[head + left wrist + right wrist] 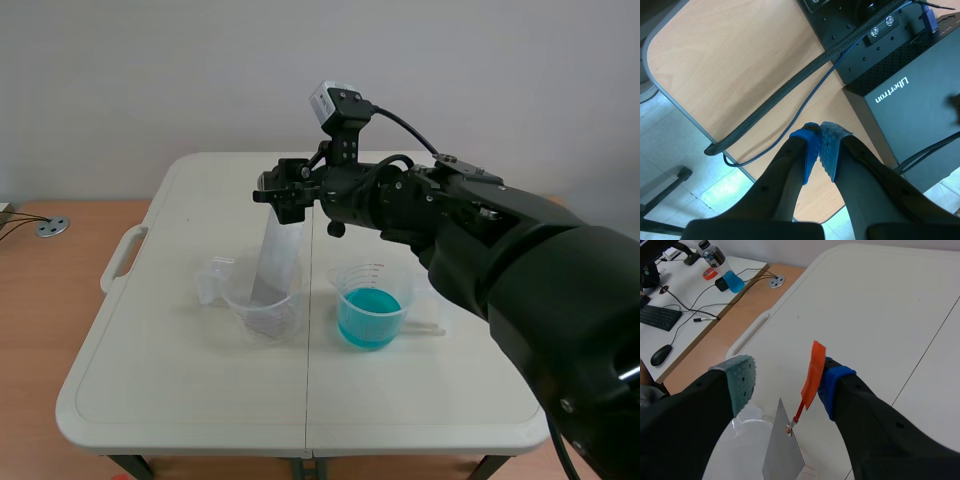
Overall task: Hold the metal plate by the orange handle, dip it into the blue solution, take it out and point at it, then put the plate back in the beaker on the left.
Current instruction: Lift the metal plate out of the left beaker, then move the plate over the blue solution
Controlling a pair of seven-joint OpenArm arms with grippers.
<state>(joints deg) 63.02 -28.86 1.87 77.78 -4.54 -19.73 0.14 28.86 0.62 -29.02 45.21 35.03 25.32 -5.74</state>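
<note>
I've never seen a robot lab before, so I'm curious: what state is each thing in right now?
Right end effector: open around handle.
Plate: standing in left beaker, ungripped.
Right beaker: part-filled with blue solution.
Left end effector: shut, empty.
</note>
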